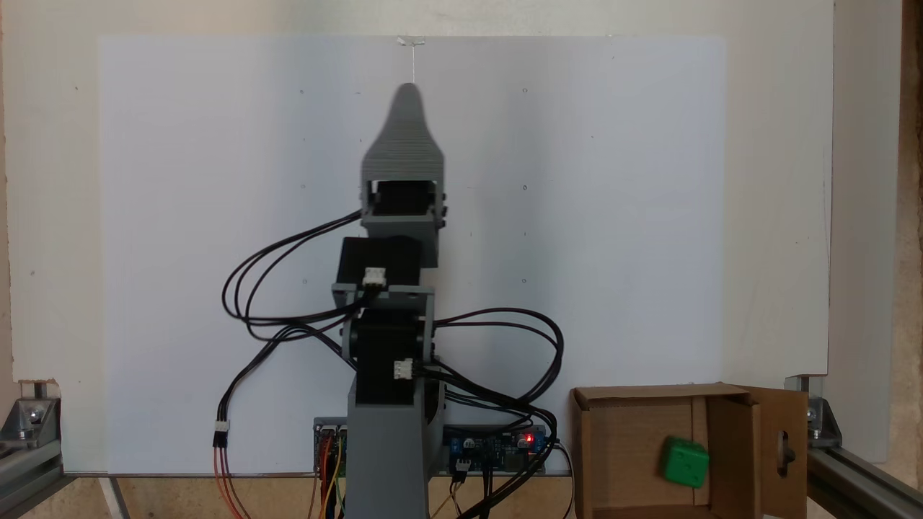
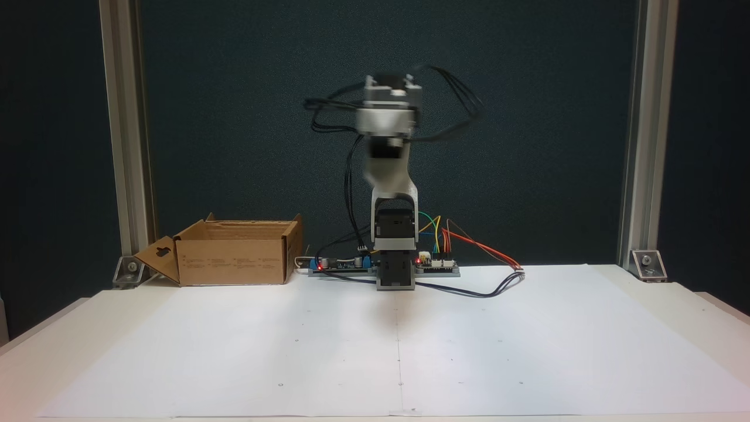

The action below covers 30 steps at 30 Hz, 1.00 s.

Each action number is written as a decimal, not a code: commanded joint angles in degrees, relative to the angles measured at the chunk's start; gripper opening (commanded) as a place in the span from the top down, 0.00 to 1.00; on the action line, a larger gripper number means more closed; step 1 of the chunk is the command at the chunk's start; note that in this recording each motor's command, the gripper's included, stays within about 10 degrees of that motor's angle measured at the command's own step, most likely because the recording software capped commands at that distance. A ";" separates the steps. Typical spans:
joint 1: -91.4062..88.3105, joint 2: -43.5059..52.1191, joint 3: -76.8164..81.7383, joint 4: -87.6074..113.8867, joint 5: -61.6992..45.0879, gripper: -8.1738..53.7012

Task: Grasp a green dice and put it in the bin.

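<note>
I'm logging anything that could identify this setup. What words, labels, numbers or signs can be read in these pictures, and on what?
Nothing can be read.
Bin: rows of small dark print and symbols on its front wall, too small to read.
Circuit boards by the arm's base: any markings too small to read; a red light glows on them.
White paper sheet: scattered small dots, no text.
Green dice in the bin: pips too blurred to count.

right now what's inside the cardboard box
The green dice lies inside the bin, seen from above. From the front, the bin's wall hides its inside.
</note>
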 commanded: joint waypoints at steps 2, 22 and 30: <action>-1.85 4.22 4.66 -11.93 2.37 0.15; 4.22 17.14 42.28 -59.39 2.02 0.15; 3.34 17.05 47.02 -77.50 2.29 0.15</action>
